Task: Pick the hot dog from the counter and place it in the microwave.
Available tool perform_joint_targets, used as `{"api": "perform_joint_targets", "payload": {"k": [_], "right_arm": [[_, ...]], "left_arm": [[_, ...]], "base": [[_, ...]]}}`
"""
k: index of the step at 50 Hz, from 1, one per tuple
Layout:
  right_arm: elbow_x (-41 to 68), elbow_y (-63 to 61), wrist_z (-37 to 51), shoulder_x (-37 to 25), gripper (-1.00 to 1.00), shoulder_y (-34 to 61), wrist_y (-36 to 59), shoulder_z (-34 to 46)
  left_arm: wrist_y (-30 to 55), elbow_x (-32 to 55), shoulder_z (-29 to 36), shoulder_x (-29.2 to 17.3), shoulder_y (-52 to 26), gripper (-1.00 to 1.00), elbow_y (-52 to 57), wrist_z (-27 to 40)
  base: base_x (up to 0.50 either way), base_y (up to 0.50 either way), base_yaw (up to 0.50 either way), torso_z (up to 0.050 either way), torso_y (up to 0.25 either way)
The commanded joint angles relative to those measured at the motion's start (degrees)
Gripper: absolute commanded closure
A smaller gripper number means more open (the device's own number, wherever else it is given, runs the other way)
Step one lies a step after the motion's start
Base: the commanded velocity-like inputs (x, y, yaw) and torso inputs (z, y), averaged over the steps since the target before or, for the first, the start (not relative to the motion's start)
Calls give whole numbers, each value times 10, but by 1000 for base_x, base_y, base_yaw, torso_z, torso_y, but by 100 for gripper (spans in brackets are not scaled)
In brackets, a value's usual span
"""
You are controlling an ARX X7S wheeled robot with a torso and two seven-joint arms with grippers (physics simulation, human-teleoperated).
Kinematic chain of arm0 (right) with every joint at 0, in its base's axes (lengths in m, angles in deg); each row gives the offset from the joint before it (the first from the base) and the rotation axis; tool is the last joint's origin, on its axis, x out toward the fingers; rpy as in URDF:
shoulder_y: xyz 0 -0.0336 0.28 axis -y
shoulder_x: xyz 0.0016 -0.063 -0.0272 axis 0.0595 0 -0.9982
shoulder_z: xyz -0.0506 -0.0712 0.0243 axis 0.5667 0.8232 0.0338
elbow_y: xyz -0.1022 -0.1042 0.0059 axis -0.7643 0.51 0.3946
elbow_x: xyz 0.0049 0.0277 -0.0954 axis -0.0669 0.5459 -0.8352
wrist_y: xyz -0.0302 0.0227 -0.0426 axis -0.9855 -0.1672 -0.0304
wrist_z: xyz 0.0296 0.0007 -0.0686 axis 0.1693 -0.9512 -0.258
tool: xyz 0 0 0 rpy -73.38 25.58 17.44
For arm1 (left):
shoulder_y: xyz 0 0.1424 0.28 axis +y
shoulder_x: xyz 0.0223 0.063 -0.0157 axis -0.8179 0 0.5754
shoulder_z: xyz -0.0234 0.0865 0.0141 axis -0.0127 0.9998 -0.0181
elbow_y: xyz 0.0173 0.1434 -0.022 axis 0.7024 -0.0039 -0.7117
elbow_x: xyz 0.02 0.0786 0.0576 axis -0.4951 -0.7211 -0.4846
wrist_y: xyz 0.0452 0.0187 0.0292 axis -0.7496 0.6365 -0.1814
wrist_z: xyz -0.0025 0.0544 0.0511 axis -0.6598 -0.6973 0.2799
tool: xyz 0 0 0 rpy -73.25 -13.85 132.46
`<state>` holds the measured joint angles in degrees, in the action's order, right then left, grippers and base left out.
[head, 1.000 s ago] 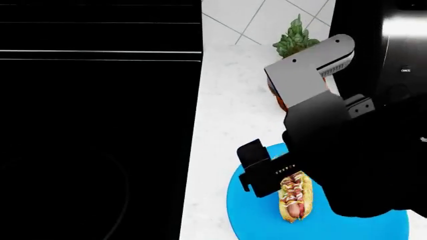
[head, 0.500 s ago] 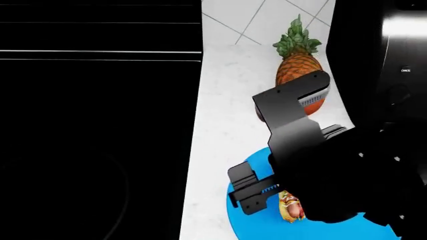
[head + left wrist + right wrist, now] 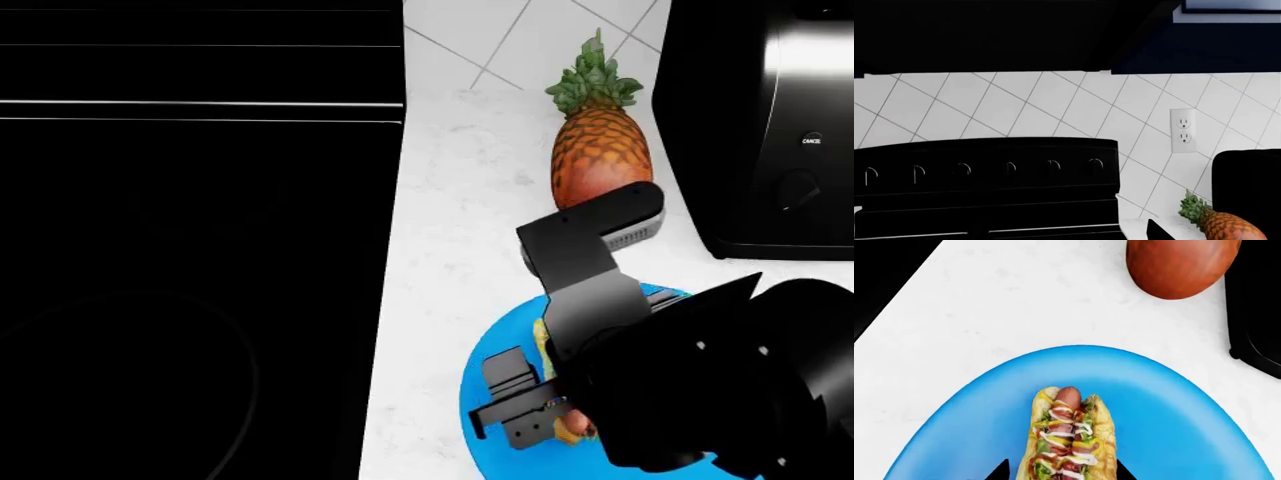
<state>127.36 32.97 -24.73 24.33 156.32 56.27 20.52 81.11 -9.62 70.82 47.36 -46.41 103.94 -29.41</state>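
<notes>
Low over the hot dog [image 3: 1069, 435] left of the plate's middle, right gripper [image 3: 531, 405] closed on it, holding it; pineapple [image 3: 599, 150] uncovered behind; lift next.

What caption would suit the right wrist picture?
Right gripper straddling a hot dog on a blue plate, pineapple beyond on the white counter.

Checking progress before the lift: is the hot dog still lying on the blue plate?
Yes. The hot dog lies flat on the blue plate, with the right pincer closed, its tips either side of the bun.
</notes>
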Motion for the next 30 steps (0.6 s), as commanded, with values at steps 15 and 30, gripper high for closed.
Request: {"api": "perform_joint_targets", "payload": {"k": [15,30], "right_arm": [[70,-68,89,-26,100,30,33,-33],[298,-174,252,-77,100,113,57,-92]], "left_arm": [[-34,-1,17,-21,15,-100,-5,15],[-43,-12,38,-22,4,-100,-12,20]], "base": [[0,0,0,0,0],[0,0,0,0,0]]}}
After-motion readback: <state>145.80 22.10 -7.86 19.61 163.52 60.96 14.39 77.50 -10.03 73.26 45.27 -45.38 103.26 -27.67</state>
